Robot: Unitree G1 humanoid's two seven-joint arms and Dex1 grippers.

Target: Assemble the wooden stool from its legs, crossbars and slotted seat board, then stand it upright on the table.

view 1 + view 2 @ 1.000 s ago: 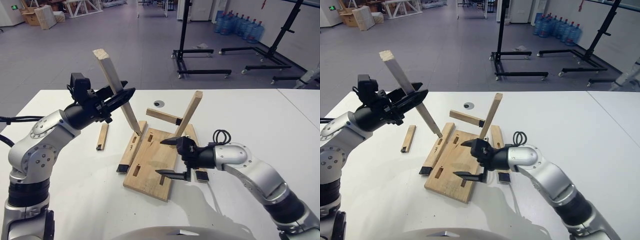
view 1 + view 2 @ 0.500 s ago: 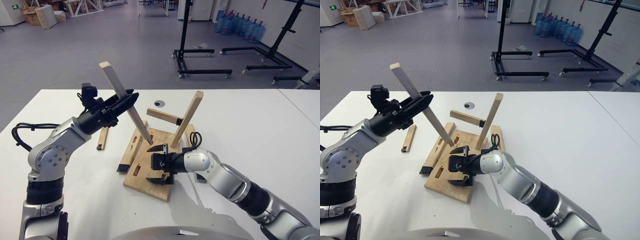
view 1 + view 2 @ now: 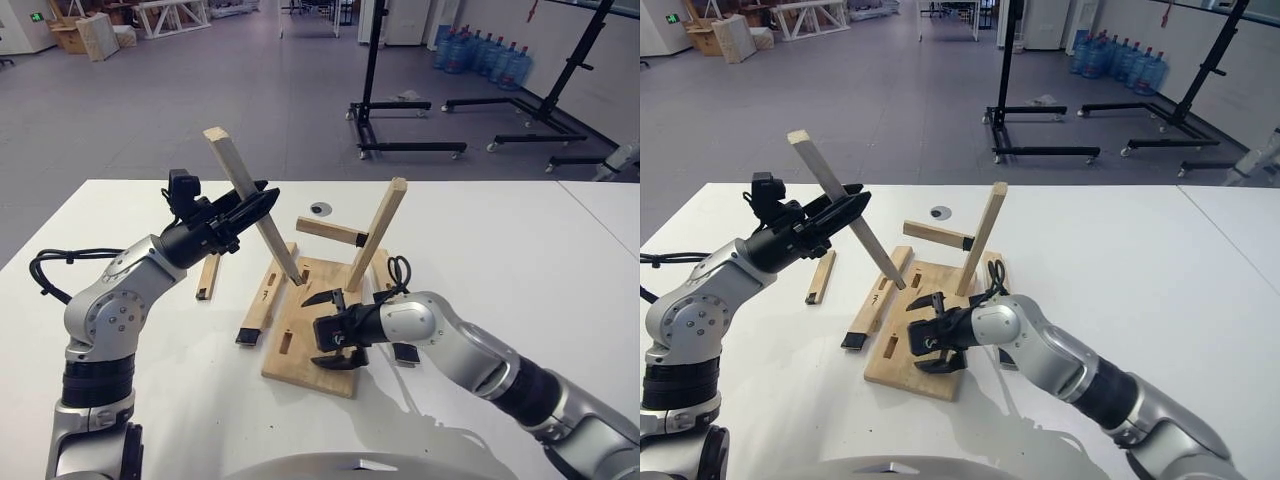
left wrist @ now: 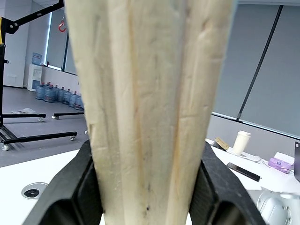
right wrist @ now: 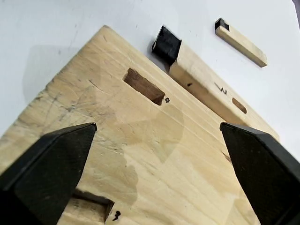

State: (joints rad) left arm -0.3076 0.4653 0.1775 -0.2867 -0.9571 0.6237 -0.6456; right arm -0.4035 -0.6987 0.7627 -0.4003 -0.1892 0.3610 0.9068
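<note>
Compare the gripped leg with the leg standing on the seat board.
The held leg is clamped in the left gripper; the standing leg stands ungripped. The held leg leans left at its top, the standing leg right. Only the standing leg carries a crossbar; the held leg is bare. Both are pale wooden sticks.

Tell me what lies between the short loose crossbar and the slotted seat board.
A long wooden leg with a black end cap lies flat there, beside the slotted wooden seat board; both eye views show it.

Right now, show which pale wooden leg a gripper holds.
The slanted leg in the left gripper; a second stands in the seat board, a third lies flat.
</note>
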